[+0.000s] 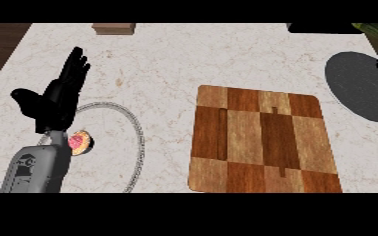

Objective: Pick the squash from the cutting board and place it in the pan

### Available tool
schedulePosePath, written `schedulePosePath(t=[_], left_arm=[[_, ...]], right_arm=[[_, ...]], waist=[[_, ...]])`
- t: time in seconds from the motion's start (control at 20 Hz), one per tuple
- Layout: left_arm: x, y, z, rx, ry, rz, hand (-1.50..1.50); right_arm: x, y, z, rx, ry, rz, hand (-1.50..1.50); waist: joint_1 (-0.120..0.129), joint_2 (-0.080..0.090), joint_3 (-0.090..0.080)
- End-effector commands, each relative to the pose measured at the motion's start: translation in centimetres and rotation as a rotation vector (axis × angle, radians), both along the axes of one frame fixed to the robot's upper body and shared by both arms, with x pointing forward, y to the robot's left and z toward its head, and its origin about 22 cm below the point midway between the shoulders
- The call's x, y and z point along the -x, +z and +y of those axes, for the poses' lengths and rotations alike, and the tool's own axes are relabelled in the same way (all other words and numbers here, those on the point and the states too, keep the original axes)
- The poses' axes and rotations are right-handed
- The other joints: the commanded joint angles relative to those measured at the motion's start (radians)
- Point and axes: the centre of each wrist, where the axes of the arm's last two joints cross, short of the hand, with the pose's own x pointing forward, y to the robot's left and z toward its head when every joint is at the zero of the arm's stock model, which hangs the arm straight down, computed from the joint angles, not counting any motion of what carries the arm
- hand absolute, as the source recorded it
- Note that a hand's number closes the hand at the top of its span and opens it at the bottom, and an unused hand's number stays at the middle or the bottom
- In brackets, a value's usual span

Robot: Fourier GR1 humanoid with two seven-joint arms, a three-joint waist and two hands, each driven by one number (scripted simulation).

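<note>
The cutting board (pixel 262 140) carries no squash; none is visible anywhere. The pan (pixel 354 82), dark, lies right of the board, its visible part bare. Left of the board, the left hand (pixel 55 100) rests with straight fingers, holding nothing. Progress cannot be judged

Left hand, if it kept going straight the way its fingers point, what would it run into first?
The left hand is open, fingers pointing up and slightly right across bare counter. Nothing lies directly ahead; the line probably passes just left of the small brown block at the far edge, though depth is unclear.
</note>
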Motion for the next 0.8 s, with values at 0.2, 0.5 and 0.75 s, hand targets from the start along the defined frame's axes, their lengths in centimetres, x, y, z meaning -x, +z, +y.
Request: schedulePosePath(t=[0.2,0.5,0.75], left_arm=[[0.0,-0.1,-0.4,0.000,-0.003,-0.012,0.00],[-0.4,0.1,-2.6,0.005,-0.050,-0.006,0.00],[-0.5,0.0,-2.0,-0.002,-0.045,-0.013,0.00]], right_arm=[[2.7,-4.8,-7.2,0.003,-0.090,0.006,1.50],[2.9,-4.8,-8.5,-0.170,-0.062,-0.015,1.50],[3.1,-7.6,-7.5,-0.448,0.060,0.060,-1.50]], waist=[[0.024,0.010,0.003],[0.035,0.014,0.006],[0.040,0.017,0.008]])
